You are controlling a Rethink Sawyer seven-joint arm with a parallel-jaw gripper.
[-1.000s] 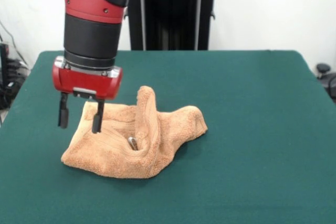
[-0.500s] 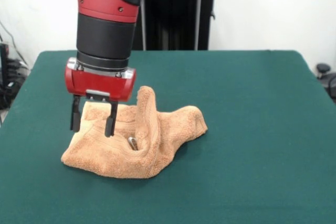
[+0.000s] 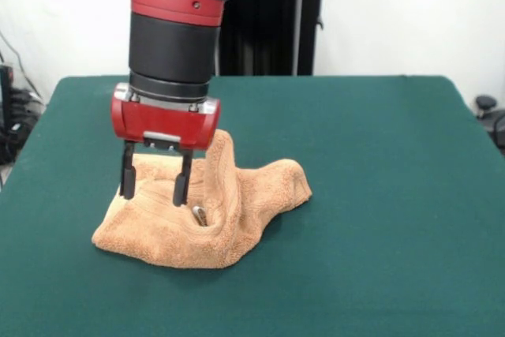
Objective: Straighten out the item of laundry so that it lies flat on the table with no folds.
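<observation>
Green table (image 3: 379, 195) bare around rumpled towel (image 3: 237, 211); end effector (image 3: 154, 189) spread, empty, above its left part

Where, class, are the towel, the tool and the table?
towel (image 3: 237, 222): front view, its bunched middle.
tool (image 3: 154, 185): front view, between its open fingertips.
table (image 3: 379, 155): front view, bare green top.

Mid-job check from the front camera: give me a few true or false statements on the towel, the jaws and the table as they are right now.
1. The towel lies flat with no folds. False: it is bunched, with a ridge standing up.
2. The gripper has its jaws apart. True.
3. The gripper is over the towel's left part in this view. True.
4. The towel hangs over the table edge. False: it sits wholly on the green top.
5. The jaws hold the towel lifted. False: it rests on the table.
</observation>
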